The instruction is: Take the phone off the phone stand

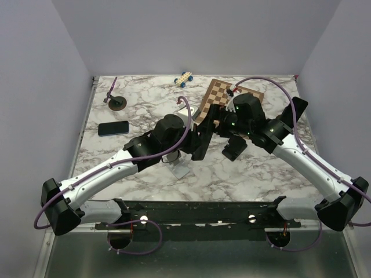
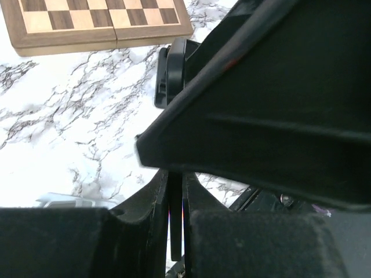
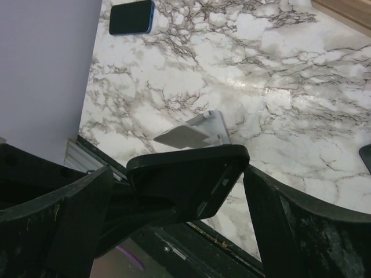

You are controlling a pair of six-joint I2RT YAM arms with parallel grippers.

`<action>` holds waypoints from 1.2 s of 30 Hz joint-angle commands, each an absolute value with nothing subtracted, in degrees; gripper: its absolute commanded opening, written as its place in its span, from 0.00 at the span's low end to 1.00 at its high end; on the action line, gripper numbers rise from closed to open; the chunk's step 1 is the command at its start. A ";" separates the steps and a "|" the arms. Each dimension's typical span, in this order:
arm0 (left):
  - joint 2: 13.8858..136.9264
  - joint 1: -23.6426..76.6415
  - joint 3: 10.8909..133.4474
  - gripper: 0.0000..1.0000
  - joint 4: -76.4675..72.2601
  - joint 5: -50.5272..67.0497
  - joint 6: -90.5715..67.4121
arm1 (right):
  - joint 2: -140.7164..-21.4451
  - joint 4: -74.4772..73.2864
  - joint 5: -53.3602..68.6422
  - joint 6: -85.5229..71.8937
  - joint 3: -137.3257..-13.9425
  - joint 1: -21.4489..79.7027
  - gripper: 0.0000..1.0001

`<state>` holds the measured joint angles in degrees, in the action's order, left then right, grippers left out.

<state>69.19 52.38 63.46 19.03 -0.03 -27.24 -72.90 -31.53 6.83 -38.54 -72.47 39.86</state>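
The black phone (image 3: 185, 179) looks already lifted clear of the white phone stand (image 3: 200, 132), pinched edge-on in the left gripper (image 2: 175, 202), the right gripper (image 3: 177, 174) fingers spread either side; setting it down likely remains

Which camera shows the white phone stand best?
Right wrist: the white phone stand shows clearly on the marble table, behind the black phone. Top external shows it partly under the left arm; left wrist catches only a sliver.
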 commanded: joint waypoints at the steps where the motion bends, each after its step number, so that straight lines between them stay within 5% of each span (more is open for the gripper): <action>1: 63.99 52.48 61.09 0.00 14.93 0.45 -28.43 | -69.49 -31.85 2.89 -38.68 -73.63 40.32 1.00; 8: 56.79 46.63 62.93 0.00 24.45 -9.13 -32.49 | -61.68 -34.84 -15.24 -41.01 -74.18 40.34 1.00; 18: 45.87 14.42 61.74 0.00 36.45 -16.44 -55.74 | -55.28 -34.34 -20.84 -43.07 -69.80 40.33 1.00; 27: 44.29 -7.26 41.56 0.00 22.89 -8.34 -78.19 | -54.81 -34.96 -18.87 -44.36 -68.50 40.31 1.00; 36: 52.93 -12.08 30.31 0.00 5.43 -12.56 -83.25 | -53.40 -36.73 -20.01 -44.47 -68.47 40.34 1.00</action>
<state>51.27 -9.85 32.93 20.91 -10.85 -77.95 -54.68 -34.50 -18.57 -43.97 -68.79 40.05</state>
